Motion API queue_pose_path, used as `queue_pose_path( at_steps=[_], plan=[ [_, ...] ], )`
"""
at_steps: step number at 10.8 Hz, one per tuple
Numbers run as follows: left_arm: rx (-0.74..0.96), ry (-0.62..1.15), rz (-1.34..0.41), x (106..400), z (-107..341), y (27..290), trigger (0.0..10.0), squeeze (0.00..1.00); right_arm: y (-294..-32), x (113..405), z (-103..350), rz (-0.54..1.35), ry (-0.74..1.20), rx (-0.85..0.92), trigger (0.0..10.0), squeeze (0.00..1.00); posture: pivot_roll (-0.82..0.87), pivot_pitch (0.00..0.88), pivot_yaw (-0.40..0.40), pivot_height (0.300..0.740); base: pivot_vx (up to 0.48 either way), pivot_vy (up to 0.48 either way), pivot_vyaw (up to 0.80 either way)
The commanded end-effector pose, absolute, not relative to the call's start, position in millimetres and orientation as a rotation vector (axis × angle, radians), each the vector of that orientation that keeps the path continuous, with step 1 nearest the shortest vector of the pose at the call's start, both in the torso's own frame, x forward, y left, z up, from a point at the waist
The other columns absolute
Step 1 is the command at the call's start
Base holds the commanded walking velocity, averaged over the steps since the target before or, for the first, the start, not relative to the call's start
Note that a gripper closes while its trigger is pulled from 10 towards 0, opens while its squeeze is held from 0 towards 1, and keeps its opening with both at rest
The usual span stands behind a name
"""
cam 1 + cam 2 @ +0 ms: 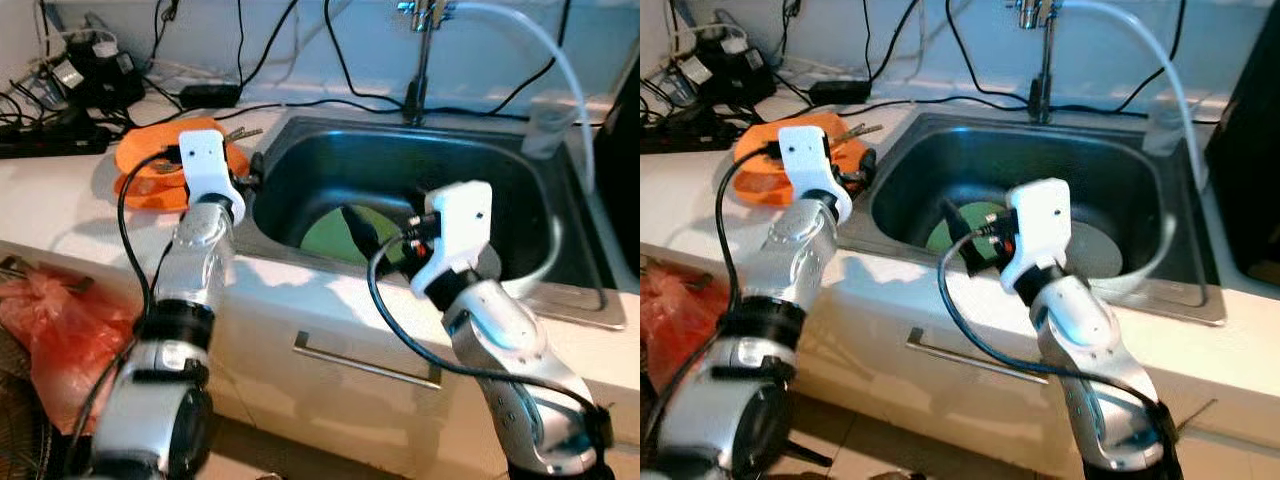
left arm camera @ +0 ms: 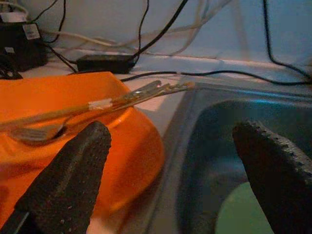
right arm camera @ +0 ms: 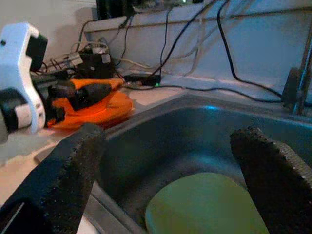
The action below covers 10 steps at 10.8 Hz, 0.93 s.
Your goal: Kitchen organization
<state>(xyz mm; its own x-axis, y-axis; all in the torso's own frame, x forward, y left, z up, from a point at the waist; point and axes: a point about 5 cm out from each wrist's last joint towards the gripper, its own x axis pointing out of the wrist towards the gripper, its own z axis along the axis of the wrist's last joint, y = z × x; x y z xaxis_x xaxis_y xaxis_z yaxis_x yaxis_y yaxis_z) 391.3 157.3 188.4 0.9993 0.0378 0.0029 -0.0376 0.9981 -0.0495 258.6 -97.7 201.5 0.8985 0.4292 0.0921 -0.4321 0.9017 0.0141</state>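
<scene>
The stainless steel sink [image 1: 560, 290] is set into a white tabletop [image 1: 60, 210]. A round, flat, pale green plate [image 3: 204, 207] lies on the sink bottom, toward the near wall, partly hidden in the head views by the right arm.

The right gripper [image 3: 170, 170] is positioned over the near rim of the sink, pointing into the basin above the green plate. Its jaws stand wide apart and hold nothing; the green plate is visible between them, not touched.

The left gripper [image 2: 170, 165] is positioned at the left edge of the sink, where the rim meets the tabletop. Its jaws are also spread wide and empty. One finger [image 2: 68, 180] sits in front of the orange plate, the other in front of the basin.

An orange plate [image 1: 150, 170] rests on the tabletop just beside the sink's left rim. It is round with a raised rim and glossy surface. A fork [image 2: 39, 134] and long thin utensils resembling chopsticks [image 2: 141, 95] lie across it, their tips reaching past the plate's edge toward the sink.

A faucet [image 1: 420, 60] stands at the back of the sink with a clear hose [image 1: 560, 80] curving to the right. Black cables [image 1: 300, 60] and a power adapter [image 2: 105, 63] run along the back wall. A red plastic bag [image 1: 50, 330] hangs below the tabletop at left.
</scene>
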Motion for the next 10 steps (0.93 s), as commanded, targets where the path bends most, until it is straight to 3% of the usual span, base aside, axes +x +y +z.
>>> queue_pose_path(
  at_steps=[1,4,7,10],
  plan=[
    [-0.021,-0.025,0.057,396,195,161,10.0,0.0,-96,254,205,0.451,-0.098,0.044,10.0,0.0,-0.07,0.076,0.112,0.74,0.0,0.0,0.0],
    [0.079,-0.036,0.047,407,200,163,10.0,0.0,-94,243,209,0.434,-0.106,0.089,10.0,0.0,-0.08,0.122,0.134,0.74,0.0,0.0,0.0],
    [0.161,-0.023,0.096,415,210,172,10.0,0.0,-75,209,218,0.652,-0.074,0.351,10.0,0.0,-0.13,0.168,0.19,0.74,0.0,0.0,0.0],
    [0.206,-0.048,0.134,418,221,179,10.0,0.0,-72,198,215,0.685,-0.027,0.361,10.0,0.0,-0.15,0.177,0.196,0.74,0.0,0.0,0.0]
  ],
)
